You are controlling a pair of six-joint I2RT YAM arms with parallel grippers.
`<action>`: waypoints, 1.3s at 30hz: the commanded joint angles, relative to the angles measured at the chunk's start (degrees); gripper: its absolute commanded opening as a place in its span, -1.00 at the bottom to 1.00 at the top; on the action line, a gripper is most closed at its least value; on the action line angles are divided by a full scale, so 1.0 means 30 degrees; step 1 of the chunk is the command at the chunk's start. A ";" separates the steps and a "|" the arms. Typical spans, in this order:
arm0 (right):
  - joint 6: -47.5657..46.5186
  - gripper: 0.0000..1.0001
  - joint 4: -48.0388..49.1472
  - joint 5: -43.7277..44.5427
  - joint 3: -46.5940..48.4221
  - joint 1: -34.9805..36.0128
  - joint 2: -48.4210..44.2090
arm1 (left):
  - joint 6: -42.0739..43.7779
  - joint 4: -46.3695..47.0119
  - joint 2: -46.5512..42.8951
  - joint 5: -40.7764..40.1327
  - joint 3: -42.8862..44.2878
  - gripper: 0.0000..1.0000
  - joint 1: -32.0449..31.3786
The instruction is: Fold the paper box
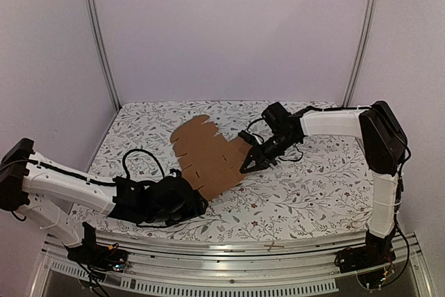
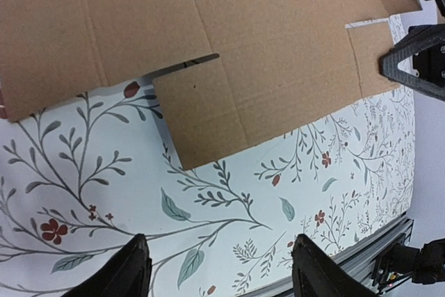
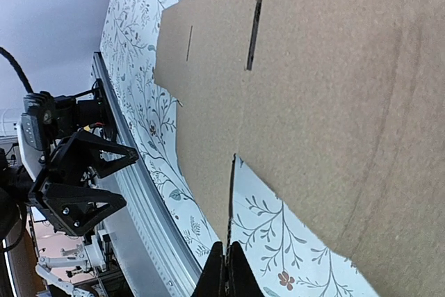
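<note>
The paper box is a flat brown cardboard sheet with slits and flaps, lying unfolded on the floral table. My right gripper is at the sheet's right edge. In the right wrist view its fingers are shut on the thin edge of a flap of the paper box, which stands on edge between them. My left gripper sits low at the sheet's near edge. In the left wrist view it is open over bare cloth, with the paper box a short way ahead and nothing between the fingers.
The floral tablecloth covers the table. An aluminium rail runs along the near edge, close behind the left gripper. Plain walls and two vertical metal posts close off the back.
</note>
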 commanded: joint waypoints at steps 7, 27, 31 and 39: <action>0.1349 -1.00 0.1711 -0.1570 -0.0842 -0.0148 -0.0981 | -0.1030 0.4713 0.0429 -0.0583 -0.2148 0.43 0.0435; 0.2378 -1.00 0.2862 -0.3183 -0.1929 -0.0529 -0.0791 | -0.1702 1.3895 0.3524 0.0043 -0.5271 0.38 0.2481; 0.2310 -1.00 0.2878 -0.3111 -0.1940 -0.0517 -0.0742 | -0.1799 1.5744 0.4098 0.0587 -0.5737 0.34 0.2841; 0.2139 -1.00 0.2797 -0.2755 -0.2050 -0.0537 -0.0451 | -0.1080 1.9648 0.5262 0.1685 -0.5949 0.06 0.3208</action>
